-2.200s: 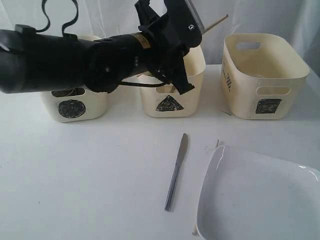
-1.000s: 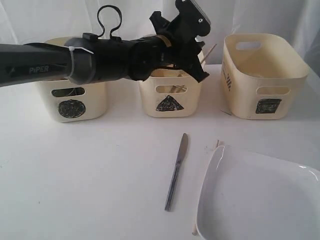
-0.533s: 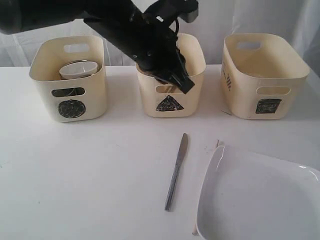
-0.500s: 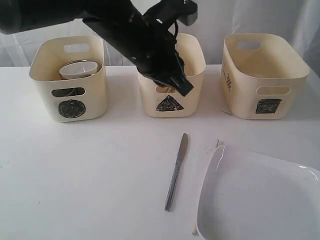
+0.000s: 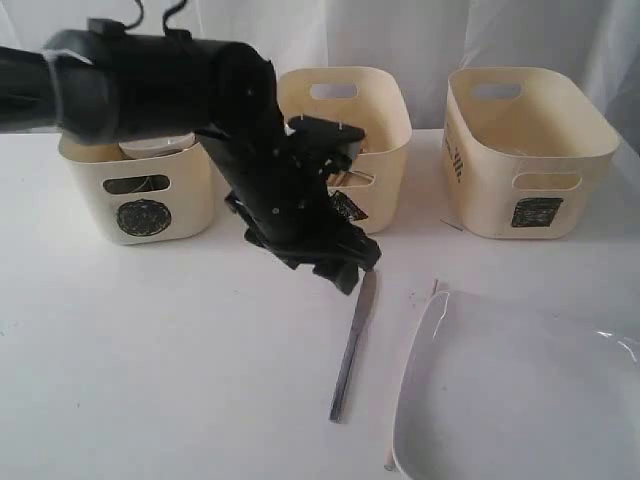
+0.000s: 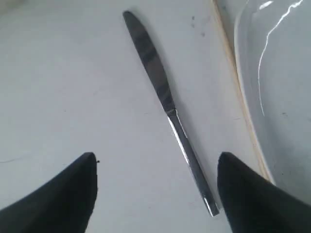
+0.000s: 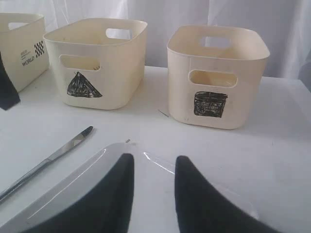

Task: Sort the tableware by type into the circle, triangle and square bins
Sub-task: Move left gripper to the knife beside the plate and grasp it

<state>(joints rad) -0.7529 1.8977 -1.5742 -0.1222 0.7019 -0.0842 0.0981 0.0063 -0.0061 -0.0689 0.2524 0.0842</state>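
Note:
A steel knife (image 5: 350, 345) lies on the white table, blade toward the bins. My left gripper (image 5: 350, 268) hangs over the blade end, open and empty. In the left wrist view the knife (image 6: 160, 97) runs between the spread fingers of the left gripper (image 6: 156, 162), its handle close to one of them. A large white square plate (image 5: 520, 390) sits at the front right. My right gripper (image 7: 153, 162) hovers over this plate (image 7: 73, 194), jaws apart, nothing between them. The circle bin (image 5: 140, 190), triangle bin (image 5: 380, 90) and square bin (image 5: 530, 150) stand in a row at the back.
A wooden chopstick (image 6: 233, 73) lies along the plate's left edge. A small white bowl (image 5: 160, 147) shows inside the circle bin, partly behind my left arm. The triangle bin (image 7: 97, 68) and square bin (image 7: 216, 77) stand beyond the plate in the right wrist view.
My left arm has come away from the triangle bin and dropped toward the knife. Its jaws, shut on a chopstick a second ago, now stand wide and empty.

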